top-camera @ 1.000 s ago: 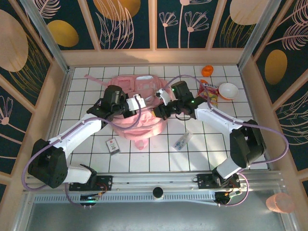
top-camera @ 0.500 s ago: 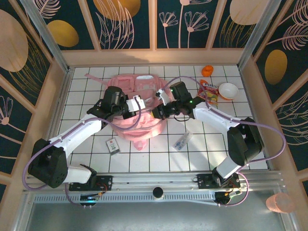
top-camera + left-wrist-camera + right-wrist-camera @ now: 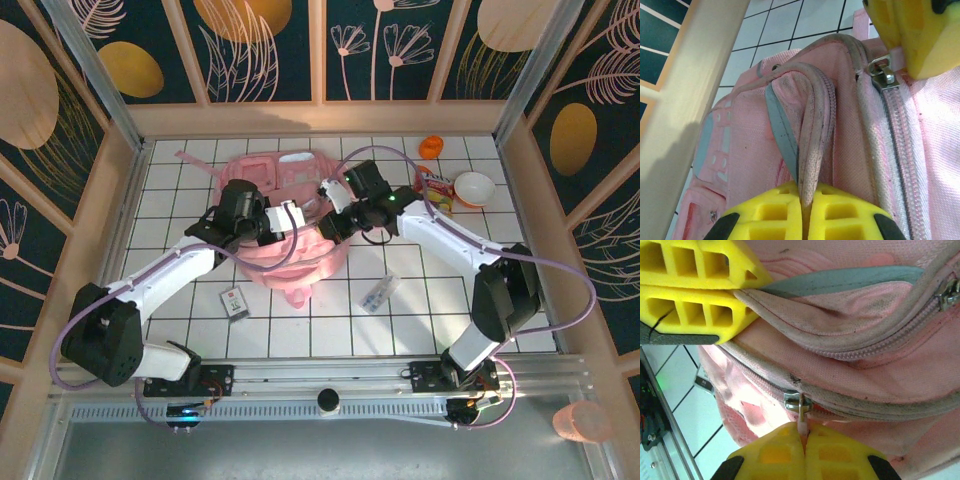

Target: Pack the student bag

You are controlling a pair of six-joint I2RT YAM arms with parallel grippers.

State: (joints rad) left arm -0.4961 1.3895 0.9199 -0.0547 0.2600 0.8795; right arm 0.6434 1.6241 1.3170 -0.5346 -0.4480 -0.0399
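The student bag (image 3: 270, 178) is a large pale pink backpack lying mid-table at the back. My left gripper (image 3: 808, 196) is shut on a piped pink fabric edge (image 3: 812, 125) of the bag beside its grey trim. My right gripper (image 3: 803, 434) is shut on the white tab of a metal zip pull (image 3: 799, 402) on the bag's zip (image 3: 880, 405). In the top view the left gripper (image 3: 300, 216) and the right gripper (image 3: 327, 224) meet close together over the bag's middle. The right gripper's yellow fingers (image 3: 912, 35) show in the left wrist view, next to the zip pull (image 3: 882, 71).
On the white tiled table (image 3: 420, 310) lie a small card-like box (image 3: 233, 302) at front left and a clear packet (image 3: 378, 293) at front right. A white bowl (image 3: 474, 188), a colourful packet (image 3: 436, 192) and an orange object (image 3: 430, 147) sit at back right.
The right gripper has moved a little back and left with the zip pull in it. The left gripper has stayed shut on the bag's edge and shifted slightly right.
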